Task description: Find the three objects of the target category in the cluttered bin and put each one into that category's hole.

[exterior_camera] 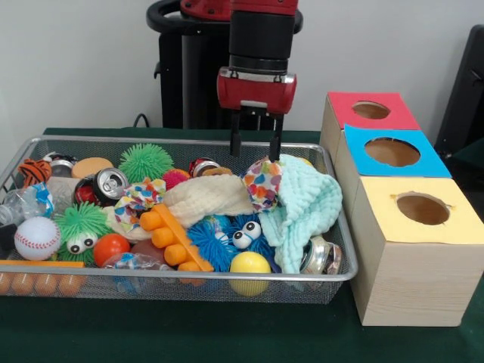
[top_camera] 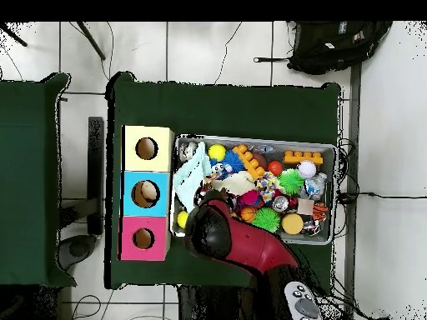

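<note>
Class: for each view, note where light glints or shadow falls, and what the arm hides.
Front view: glare on the silver can top and the glossy yellow ball; the wire mesh bin is evenly lit, with soft shadow under the wooden box's edge. Overhead view: the red and black arm hides the bin's near edge.

My gripper (exterior_camera: 256, 147) hangs over the far right of the wire bin (exterior_camera: 45, 284), its two black fingers spread apart just above a confetti-patterned cloth (exterior_camera: 262, 184) and a mint green washcloth (exterior_camera: 310, 203); a cream cloth (exterior_camera: 206, 198) lies to their left; beside the bin stand three wooden boxes, topped red (exterior_camera: 370, 110), blue (exterior_camera: 392, 152) and yellow (exterior_camera: 420, 209), each with a round hole
</note>
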{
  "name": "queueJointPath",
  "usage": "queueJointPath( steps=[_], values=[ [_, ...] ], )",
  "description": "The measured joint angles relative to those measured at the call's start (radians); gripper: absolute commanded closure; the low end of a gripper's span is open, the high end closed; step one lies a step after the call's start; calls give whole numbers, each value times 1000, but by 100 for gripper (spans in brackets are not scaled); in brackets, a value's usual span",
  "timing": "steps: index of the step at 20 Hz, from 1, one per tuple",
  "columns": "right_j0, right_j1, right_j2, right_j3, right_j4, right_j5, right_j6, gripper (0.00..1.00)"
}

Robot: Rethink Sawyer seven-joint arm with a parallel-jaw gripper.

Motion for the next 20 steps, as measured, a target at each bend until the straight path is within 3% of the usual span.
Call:
queueJointPath(
  steps=[20],
  values=[
    [7,1,2,-1,9,0,0,0]
  ],
)
